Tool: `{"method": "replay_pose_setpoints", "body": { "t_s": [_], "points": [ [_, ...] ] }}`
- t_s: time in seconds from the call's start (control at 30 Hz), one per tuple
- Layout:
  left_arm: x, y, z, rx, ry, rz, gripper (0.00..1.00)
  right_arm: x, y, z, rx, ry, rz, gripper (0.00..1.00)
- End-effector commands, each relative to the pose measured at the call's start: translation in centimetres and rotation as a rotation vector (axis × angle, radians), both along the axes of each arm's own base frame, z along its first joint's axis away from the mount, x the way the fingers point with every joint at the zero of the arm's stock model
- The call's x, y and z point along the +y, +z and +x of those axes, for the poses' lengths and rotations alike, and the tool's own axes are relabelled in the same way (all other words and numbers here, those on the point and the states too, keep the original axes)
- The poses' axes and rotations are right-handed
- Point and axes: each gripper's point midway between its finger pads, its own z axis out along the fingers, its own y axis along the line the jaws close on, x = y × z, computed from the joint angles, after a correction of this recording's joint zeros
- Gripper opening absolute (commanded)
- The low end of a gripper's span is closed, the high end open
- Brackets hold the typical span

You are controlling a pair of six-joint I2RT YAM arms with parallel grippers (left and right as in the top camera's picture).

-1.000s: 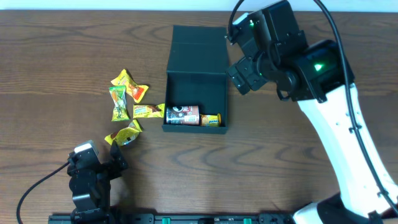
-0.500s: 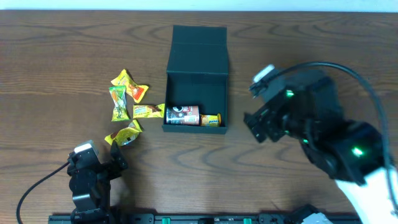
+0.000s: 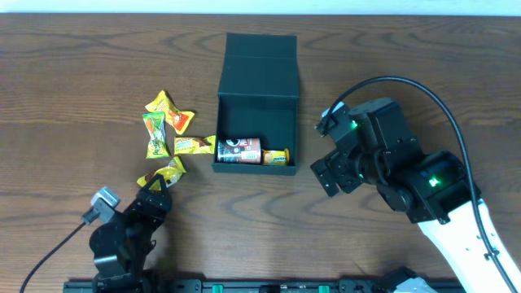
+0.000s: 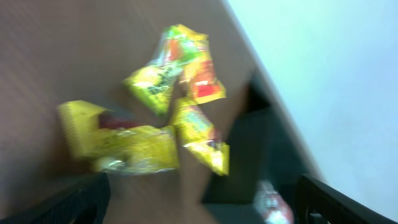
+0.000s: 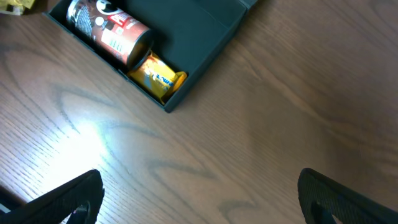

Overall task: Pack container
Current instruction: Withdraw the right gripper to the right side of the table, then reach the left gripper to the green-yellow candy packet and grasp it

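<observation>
Container (image 3: 256, 122): dark green box, center of the table (image 3: 65, 73), lid flap (image 3: 260, 57) open and lying flat on the far side. Inside, at the near wall: 1 can (image 3: 238, 150) on its side, red and dark label, and 1 yellow packet (image 3: 278, 156) touching the can's right end. The rest of the box floor is bare. Loose cluster of snack packets (image 3: 167, 134), yellow, green and orange, on the table left of the box; 1 of them (image 3: 194, 145) touches the box's left wall. Left gripper (image 3: 155, 195) is low at the near left, aimed at the cluster, nearest packet (image 3: 164, 175) just ahead of it; wrist view blurred, 2 fingers spread wide, nothing between them. Right gripper (image 3: 326, 167) hangs over bare wood just right of the box's near right corner; jaws wide apart, holding nothing.
</observation>
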Motion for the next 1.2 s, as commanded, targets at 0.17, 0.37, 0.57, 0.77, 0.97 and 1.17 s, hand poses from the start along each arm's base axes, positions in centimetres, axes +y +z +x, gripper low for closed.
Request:
{"method": "replay_pose_setpoints", "body": {
  "t_s": [0.17,0.37,0.57,0.77,0.97,1.17],
  "points": [
    [-1.4,4.8,1.1,-0.144,-0.110,0.057,0.96,-0.1,0.8,0.1,-0.024,-0.018,0.029,0.99],
    [-0.4,6.4,2.8,0.042,-0.163,0.257,0.96,-1.3,3.6,-0.2,-0.134,-0.052,0.057,0.99],
    [2.0,7.9,6.9,0.276,-0.185,0.386,0.96,-3.2,5.4,-0.7,-0.208,-0.103,0.067,0.99],
    [3.6,3.5,11.2,0.617,-0.289,0.554,0.96,-4.7,5.5,-0.1,-0.229,-0.163,0.035,0.99],
    [3.8,-3.5,13.2,0.872,-0.380,0.625,0.96,-6.9,5.5,0.4,-0.254,-0.244,-0.040,0.99],
    [4.3,-8.7,13.0,1.013,-0.418,0.628,0.97,-9.0,5.5,0.7,-0.250,-0.322,-0.060,0.99]
  ]
}}
